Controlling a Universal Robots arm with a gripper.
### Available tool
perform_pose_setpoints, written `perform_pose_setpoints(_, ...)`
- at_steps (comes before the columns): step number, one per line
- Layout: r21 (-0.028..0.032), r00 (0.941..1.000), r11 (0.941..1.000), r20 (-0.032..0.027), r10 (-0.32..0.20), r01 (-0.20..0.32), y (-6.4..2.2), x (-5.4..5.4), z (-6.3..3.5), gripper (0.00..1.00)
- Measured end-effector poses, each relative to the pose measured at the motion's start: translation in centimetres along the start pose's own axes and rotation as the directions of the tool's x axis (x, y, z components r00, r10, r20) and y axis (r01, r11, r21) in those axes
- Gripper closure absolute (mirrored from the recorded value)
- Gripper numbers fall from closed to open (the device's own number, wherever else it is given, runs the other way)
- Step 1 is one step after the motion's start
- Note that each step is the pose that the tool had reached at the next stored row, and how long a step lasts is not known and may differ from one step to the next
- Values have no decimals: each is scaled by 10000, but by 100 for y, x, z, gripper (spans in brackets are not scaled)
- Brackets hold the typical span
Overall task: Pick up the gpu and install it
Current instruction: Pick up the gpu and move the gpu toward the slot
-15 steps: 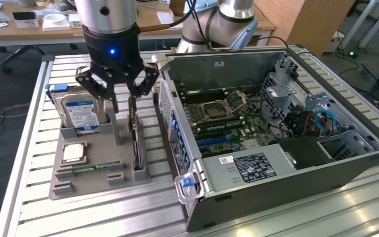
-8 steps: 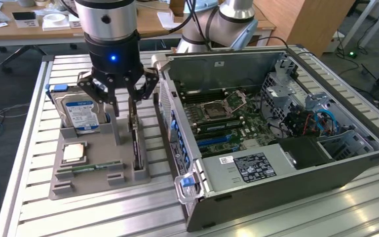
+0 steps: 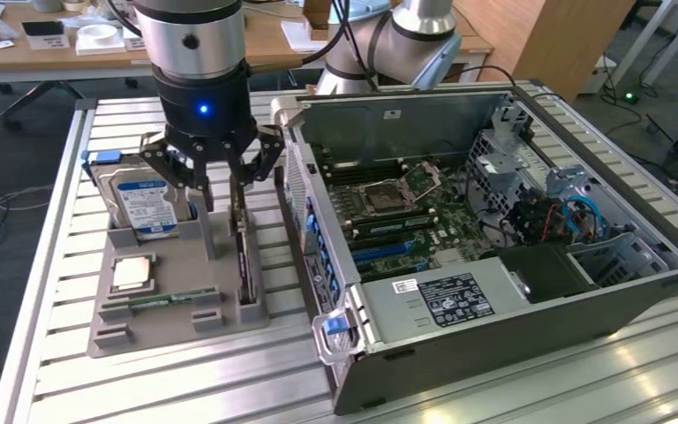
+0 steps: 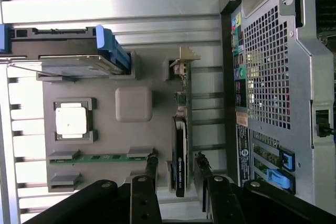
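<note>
The end effector [image 3: 219, 190] stands with its fingers partly open and holds nothing. It hangs over the gpu [image 3: 244, 265], one finger on each side of the card. In the wrist view the fingertips [image 4: 152, 165] have a small gap to the gpu [image 4: 179, 145] on both sides, so they are not touching it.

The gpu stands on its edge in a slot of the grey tray [image 3: 109, 334], at the tray's side towards the exterior view's right. Just beside this side is the back wall of the open computer case [image 3: 493, 300], with only a narrow strip of table [image 3: 198, 380] between. On the other side of the card a grey post [image 3: 206, 234] rises near one finger. Further to the exterior view's left the hard drive [image 3: 145, 205], the processor [image 3: 134, 274] and the RAM stick [image 3: 172, 300] are well apart from the fingers.

The card shows edge-on, so its fan face is hidden, and its far end is behind the fingers in the exterior view
</note>
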State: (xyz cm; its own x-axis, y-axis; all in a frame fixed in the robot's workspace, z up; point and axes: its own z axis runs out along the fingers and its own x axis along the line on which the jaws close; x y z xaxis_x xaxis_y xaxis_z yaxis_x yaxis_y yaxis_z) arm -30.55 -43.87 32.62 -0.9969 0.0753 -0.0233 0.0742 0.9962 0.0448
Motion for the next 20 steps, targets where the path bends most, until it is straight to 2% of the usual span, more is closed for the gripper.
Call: perform_pose_setpoints(20,-1,10000,10000,0,0,0,0,-8,25,58)
